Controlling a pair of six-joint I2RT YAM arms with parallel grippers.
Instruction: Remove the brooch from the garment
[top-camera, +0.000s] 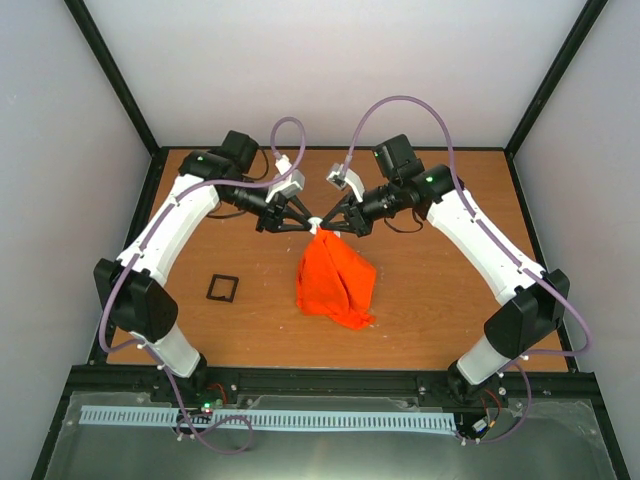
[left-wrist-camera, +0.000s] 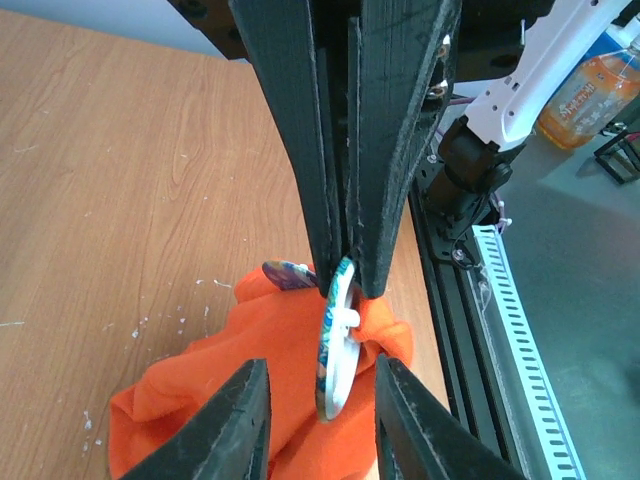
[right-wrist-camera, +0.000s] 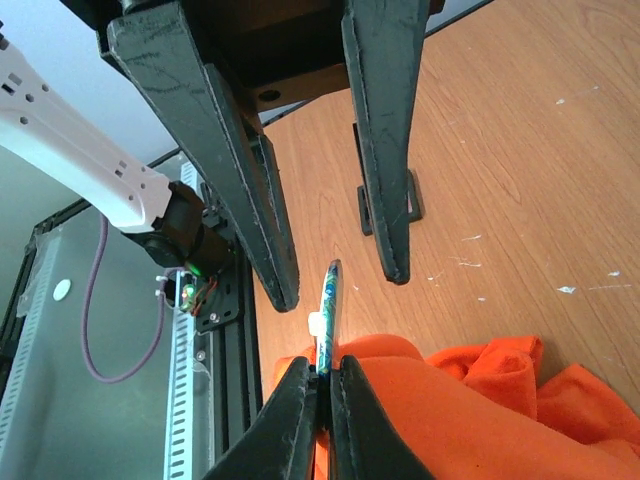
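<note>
The orange garment (top-camera: 335, 285) hangs bunched from the brooch (top-camera: 317, 222), with its lower part resting on the table. The brooch is a round disc with a blue-green patterned face and a white back stud, seen edge-on in the left wrist view (left-wrist-camera: 338, 350) and the right wrist view (right-wrist-camera: 328, 300). My right gripper (right-wrist-camera: 322, 365) is shut on the brooch's edge and holds it up. My left gripper (left-wrist-camera: 320, 368) is open, with one finger on each side of the disc and not touching it. Orange cloth (left-wrist-camera: 250, 400) is bunched behind the stud.
A small black square frame (top-camera: 222, 288) lies on the wooden table left of the garment. The black rail (top-camera: 330, 380) runs along the near edge. An orange bottle (left-wrist-camera: 585, 95) stands off the table.
</note>
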